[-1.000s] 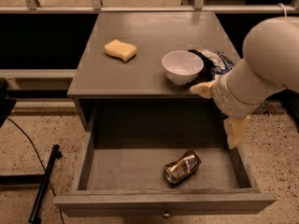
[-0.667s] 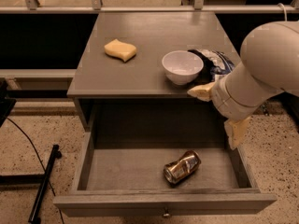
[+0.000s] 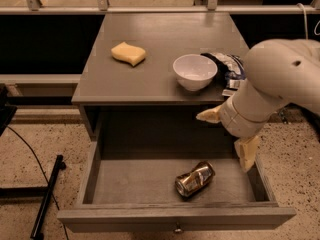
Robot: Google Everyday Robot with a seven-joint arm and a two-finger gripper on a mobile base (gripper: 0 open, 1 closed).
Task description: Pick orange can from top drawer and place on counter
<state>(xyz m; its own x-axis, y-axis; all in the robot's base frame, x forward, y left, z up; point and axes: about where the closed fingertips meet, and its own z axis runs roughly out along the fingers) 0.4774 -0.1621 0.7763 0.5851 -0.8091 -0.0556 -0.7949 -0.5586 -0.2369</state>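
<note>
The gripper (image 3: 223,141), jaws spread, is brought lower past the counter (image 3: 150,79) front edge; the orange can (image 3: 195,179) is not yet reached in the top drawer (image 3: 175,218).

orange can (image 3: 194,179) lying in top drawer (image 3: 175,218); gripper (image 3: 224,141) above-right, fingers spread

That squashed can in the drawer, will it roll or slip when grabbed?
The orange can lies on its side, so it may roll. Its dents suggest thin, yielding walls. The open gripper hovers over the right of the top drawer.
</note>
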